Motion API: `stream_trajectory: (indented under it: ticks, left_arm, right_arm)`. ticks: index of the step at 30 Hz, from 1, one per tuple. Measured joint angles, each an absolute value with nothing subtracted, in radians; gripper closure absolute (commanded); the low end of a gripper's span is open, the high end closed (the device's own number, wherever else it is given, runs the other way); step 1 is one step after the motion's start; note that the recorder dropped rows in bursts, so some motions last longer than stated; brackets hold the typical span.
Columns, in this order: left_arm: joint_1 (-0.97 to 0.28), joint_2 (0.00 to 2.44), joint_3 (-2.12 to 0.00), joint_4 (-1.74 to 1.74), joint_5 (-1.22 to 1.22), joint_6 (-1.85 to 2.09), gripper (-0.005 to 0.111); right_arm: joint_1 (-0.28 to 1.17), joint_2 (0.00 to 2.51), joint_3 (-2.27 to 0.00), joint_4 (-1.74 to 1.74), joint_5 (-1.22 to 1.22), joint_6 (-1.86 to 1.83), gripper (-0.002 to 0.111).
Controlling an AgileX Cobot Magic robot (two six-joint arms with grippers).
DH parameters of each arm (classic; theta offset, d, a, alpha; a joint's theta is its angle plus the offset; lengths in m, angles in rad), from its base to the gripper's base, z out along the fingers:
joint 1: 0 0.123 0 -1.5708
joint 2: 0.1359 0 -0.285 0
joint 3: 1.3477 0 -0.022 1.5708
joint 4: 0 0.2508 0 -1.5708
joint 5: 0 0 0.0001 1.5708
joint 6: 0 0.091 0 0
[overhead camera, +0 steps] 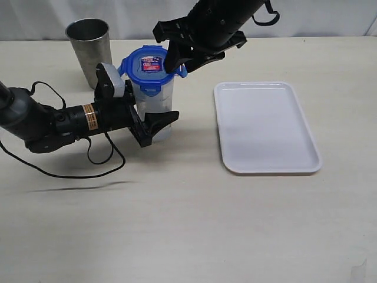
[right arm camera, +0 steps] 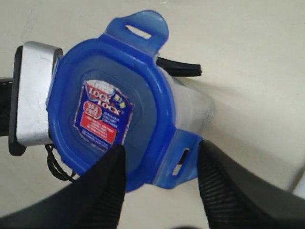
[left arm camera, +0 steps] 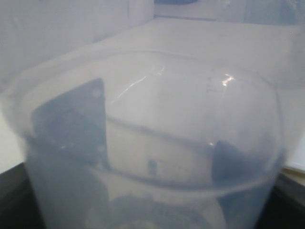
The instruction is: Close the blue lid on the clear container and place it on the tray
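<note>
Upper centre of frame, left of the tray (overhead camera: pixel 265 127), the left gripper (overhead camera: pixel 150 101) clamps the clear container (overhead camera: pixel 156 94) under the resting blue lid (overhead camera: pixel 150 66); the right gripper's (right arm camera: pixel 162 157) spread fingers, pressing one flap unevenly, could cock it.

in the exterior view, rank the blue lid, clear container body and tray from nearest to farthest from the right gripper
From the right gripper:
1. blue lid, directly under its fingers.
2. clear container, body just below the lid.
3. tray, lying apart on the view's right.
</note>
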State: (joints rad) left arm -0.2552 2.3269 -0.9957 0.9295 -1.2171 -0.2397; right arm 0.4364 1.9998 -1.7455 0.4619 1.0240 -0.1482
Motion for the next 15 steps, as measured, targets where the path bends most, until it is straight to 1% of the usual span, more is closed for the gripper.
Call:
stream_trajectory:
  ticks: [15]
  left_arm:
    - [-0.243,2.327,-0.994,0.901,-1.214,-0.261,0.107]
  right_arm:
    - [0.416,2.086,-1.759,0.655,0.993,-0.237,0.063]
